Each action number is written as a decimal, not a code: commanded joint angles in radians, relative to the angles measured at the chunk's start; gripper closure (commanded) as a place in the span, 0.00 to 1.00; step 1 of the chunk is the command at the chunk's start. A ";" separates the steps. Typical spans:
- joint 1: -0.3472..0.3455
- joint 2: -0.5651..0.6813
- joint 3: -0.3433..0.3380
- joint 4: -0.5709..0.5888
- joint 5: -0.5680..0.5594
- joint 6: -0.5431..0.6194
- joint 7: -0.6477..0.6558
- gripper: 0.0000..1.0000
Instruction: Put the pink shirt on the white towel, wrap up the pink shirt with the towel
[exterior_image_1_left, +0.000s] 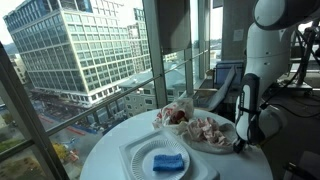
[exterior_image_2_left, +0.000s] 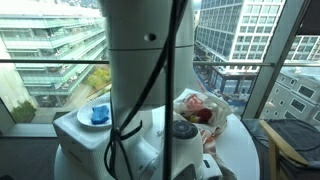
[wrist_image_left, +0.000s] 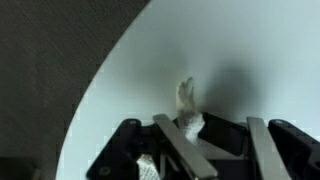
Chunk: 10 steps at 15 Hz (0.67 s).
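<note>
Arm (exterior_image_2_left: 140, 70) blocks much of the surface (exterior_image_2_left: 245, 150). Wrist view blurry: pincer (wrist_image_left: 210, 125) cut off at bottom, cloth scrap (wrist_image_left: 186, 100) by it unidentifiable, grip unclear.

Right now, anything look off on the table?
Nothing spilled or broken. The pink shirt lies crumpled close to the table edge beside a red-and-white bundle, and in the wrist view a whitish cloth tip pokes up at the claw. The plate and sponge sit flat.
</note>
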 joint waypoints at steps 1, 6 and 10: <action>0.242 -0.043 -0.182 -0.024 0.097 0.013 0.067 1.00; 0.534 -0.061 -0.419 0.000 0.216 0.004 0.130 1.00; 0.624 -0.063 -0.484 0.048 0.244 0.017 0.164 1.00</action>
